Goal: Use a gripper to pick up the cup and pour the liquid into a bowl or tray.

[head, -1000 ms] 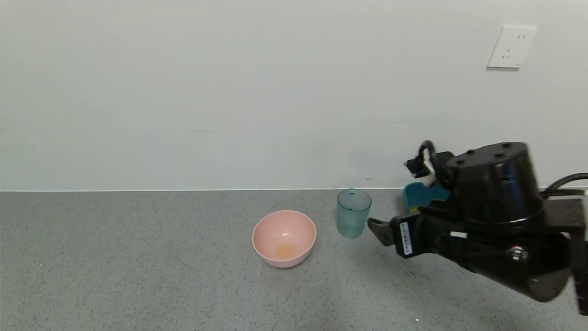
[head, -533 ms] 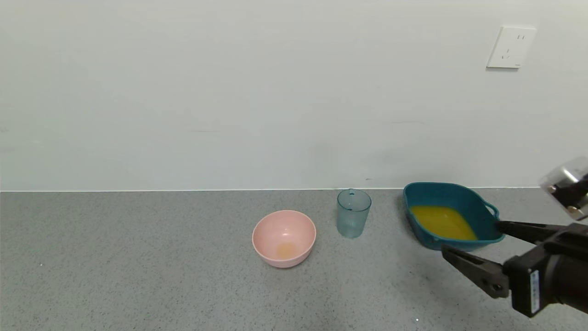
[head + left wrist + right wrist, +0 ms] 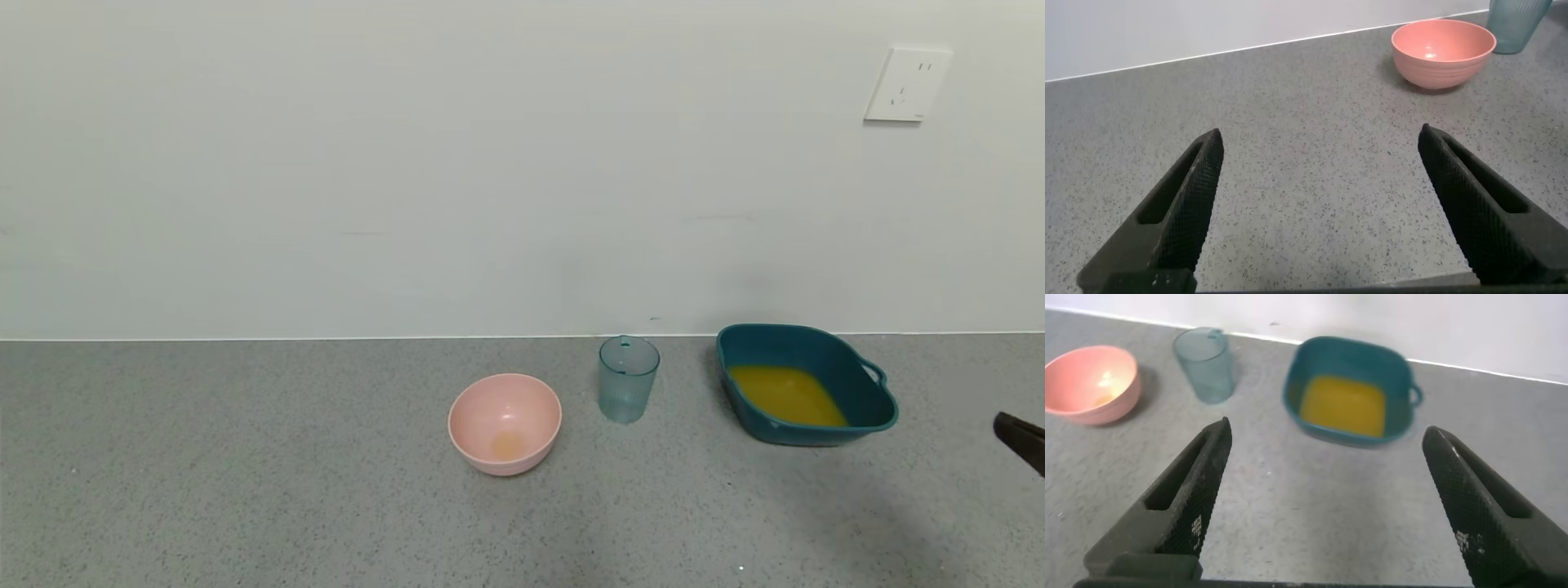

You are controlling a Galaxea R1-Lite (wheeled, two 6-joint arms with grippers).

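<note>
Cup [image 3: 628,380] upright on worktop [image 3: 245,506], empty, well ahead of right claw [image 3: 1327,498]. Liquid [image 3: 786,394] pooled in tray [image 3: 886,404]. Right claw spread, holds nothing. Pour appears complete; nothing left.

Grey speckled surface [image 3: 245,506], pink bowl [image 3: 504,423] at centre, empty upright cup [image 3: 628,380] at its 2 o'clock, teal tray [image 3: 873,404] at 3 o'clock holding orange liquid [image 3: 785,395], dark tip of right end effector [image 3: 1024,439] at far 3 o'clock edge, wall outlet [image 3: 908,84] at 1 o'clock.
</note>
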